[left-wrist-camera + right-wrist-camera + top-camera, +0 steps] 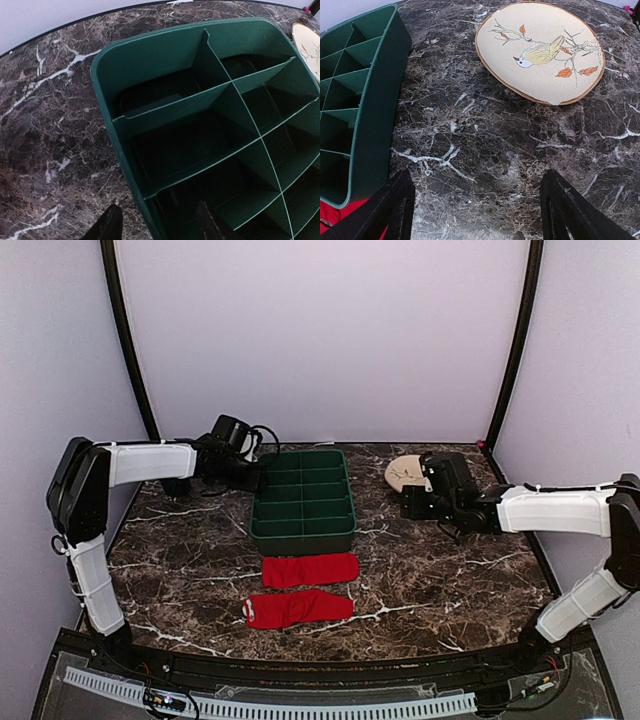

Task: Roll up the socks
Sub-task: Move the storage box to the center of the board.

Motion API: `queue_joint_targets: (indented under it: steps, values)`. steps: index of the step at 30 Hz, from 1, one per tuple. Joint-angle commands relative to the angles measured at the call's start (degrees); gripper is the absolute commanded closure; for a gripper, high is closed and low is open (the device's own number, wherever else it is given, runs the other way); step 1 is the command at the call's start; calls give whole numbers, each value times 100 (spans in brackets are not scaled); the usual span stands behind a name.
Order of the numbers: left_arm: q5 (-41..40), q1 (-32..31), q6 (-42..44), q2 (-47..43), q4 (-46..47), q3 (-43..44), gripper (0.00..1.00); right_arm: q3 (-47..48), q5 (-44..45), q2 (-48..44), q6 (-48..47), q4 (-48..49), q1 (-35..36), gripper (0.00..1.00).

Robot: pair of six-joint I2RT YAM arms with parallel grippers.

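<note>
**While the Arms Hang Back, Both Socks Lie Unrolled**

Though the job is to roll them, nothing in these views shows any rolling begun. The two socks lie flat and at full length on the table, just near of the tray. The far sock and the near sock run left to right, side by side with a thin strip of table between them. Neither is folded, bundled or gripped. By my reading the whole task is left: stacking or aligning the pair, rolling it, and perhaps putting it away.

The left gripper is at the tray's far-left corner, fingers apart with the tray's left wall showing between them; one tip shows over the table, the other over a compartment. The right gripper is spread wide over bare table right of the tray, also holding nothing. Both are well apart from the socks.

The socks are bright red, soft-looking knit with rounded toes at the right; the near one shows a small white mark at its left end. The tray is dark green, smooth, rigid plastic, split by thin dividers into rectangular compartments that look empty. The table is glossy dark marble with white veins. A round cream plate, speckled and painted with a bird on a branch, lies far right.
</note>
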Motion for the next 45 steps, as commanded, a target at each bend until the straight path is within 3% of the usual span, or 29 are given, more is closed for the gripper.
queue_joint_targets:
  steps: [1, 8, 13, 17, 28, 45]
  values:
    - [179, -35, 198, 197, -515, 317, 55, 295, -109, 269, -86, -199, 58, 21]
    - [118, -21, 483, 397, -829, 549, 73, 534, -78, 620, -303, -373, 283, 23]
    - [118, 43, 672, 529, -904, 691, 92, 699, -104, 822, -470, -509, 494, 25]
    - [308, 190, 813, 603, -726, 730, 98, 716, -170, 873, -551, -522, 679, 26]
    - [590, 557, 1026, 1126, -570, 1543, 98, 702, -526, 1033, -1082, -494, 1432, 29]
    - [1403, 657, 1947, 2438, -946, 3616, 98, 759, -1708, 1159, -1689, -780, 2291, 24]
